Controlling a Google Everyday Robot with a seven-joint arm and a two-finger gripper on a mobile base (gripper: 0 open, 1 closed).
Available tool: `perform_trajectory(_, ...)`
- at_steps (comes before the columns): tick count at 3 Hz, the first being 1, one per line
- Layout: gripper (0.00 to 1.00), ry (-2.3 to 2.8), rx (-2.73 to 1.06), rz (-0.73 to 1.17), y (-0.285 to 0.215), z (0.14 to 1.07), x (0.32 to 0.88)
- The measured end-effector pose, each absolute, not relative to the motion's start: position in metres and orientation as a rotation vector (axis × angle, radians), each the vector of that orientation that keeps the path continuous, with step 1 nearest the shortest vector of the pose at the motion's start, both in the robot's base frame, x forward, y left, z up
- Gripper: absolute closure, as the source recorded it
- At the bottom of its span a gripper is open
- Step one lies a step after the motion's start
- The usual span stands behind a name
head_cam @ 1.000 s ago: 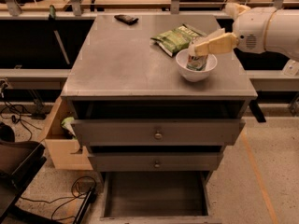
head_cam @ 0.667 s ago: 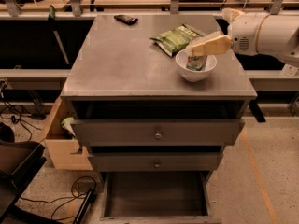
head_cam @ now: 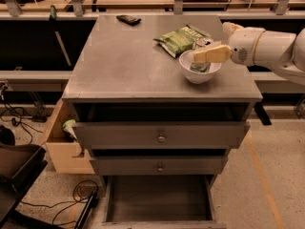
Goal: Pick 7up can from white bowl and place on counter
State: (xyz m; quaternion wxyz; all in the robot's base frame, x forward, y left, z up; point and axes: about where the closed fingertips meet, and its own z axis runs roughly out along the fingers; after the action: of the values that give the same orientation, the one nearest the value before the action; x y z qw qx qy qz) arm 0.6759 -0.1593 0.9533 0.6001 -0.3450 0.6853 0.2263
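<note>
1. The tool has come a little lower, over the white bowl near the right edge of the surface.
2. The 7up can is inside this bowl.
3. Whether the tool grips it cannot be told.

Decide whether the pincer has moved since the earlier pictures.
Yes. Against the white bowl, which stayed put on the counter, the pincer has sunk lower over the 7up can and edged slightly left.
</note>
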Motion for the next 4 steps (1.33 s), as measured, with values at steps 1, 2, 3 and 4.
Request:
perform_trajectory(1, 0.16, 1.589, -0.771, 0.564, -0.1588, 0.9375, 0.6792)
perform_trajectory(2, 0.39, 1.588, -0.772, 0.57, -0.1562, 0.9365, 0.6796)
perform_trajectory(3, 0.62, 1.587, -0.775, 0.574, -0.1534, 0.9363, 0.6798)
perform_trajectory(4, 0.87, 1.586, -0.779, 0.577, -0.1505, 0.9363, 0.68)
